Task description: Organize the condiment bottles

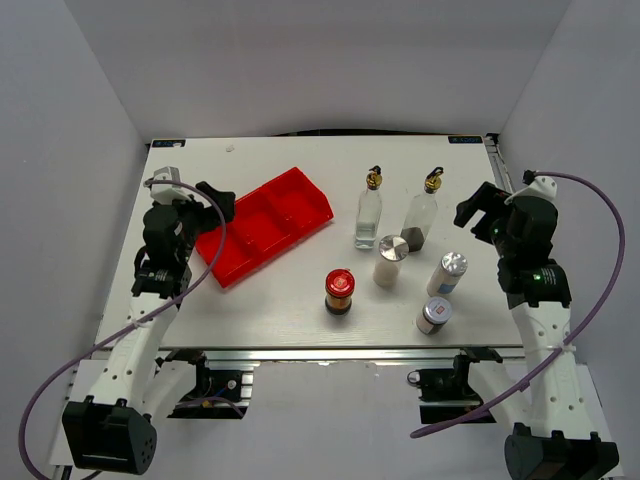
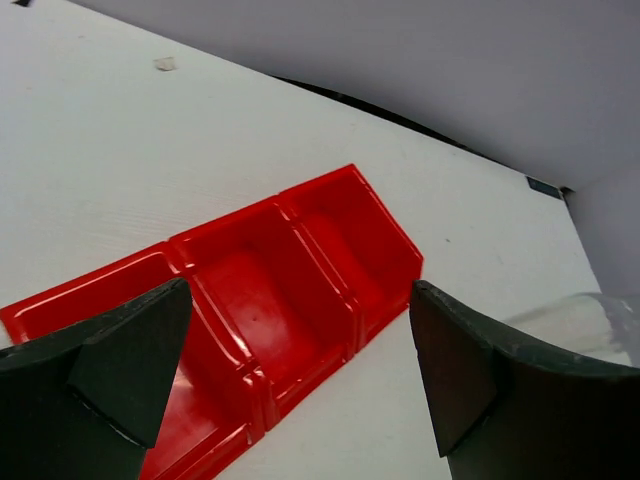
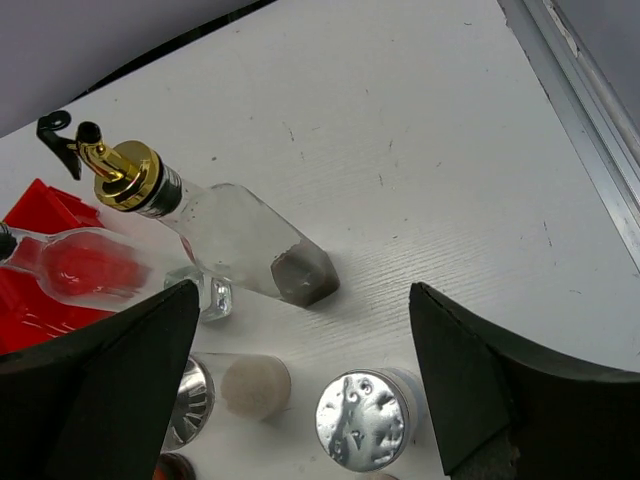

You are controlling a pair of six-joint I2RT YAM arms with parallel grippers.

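The white table [image 1: 270, 312] is holding everything. The red tray [image 1: 262, 228] is lying slanted at about 10 o'clock from the table's middle (it has three little boxes in a row).

The left gripper [image 1: 222, 203] is hanging by the tray's 10 o'clock side. Its two fingers are spread wide apart and are holding nothing. Its own camera is looking down at the tray between them.

The six things to tidy are all standing up on the 3 o'clock half of the table, well apart from the tray. The left bottle [image 1: 369, 216] is clear glass with a gold top. The right bottle [image 1: 420, 221] is standing near it at 3 o'clock, with the same gold top and something dark at its bottom. The first shaker [image 1: 390, 262], white with a silver lid, is standing just beside the right bottle at 7 o'clock. The second shaker [image 1: 447, 273] is at 5 o'clock from that same bottle. The third shaker [image 1: 435, 315] is near the second one at 6 o'clock, close to the table's near edge. The jar [image 1: 339, 291] with the red lid is standing alone at 8 o'clock from the first shaker.

The right gripper [image 1: 478, 212] is hanging at 3 o'clock from the right bottle, not touching it. Its fingers are also spread wide apart, and nothing is sitting between them.
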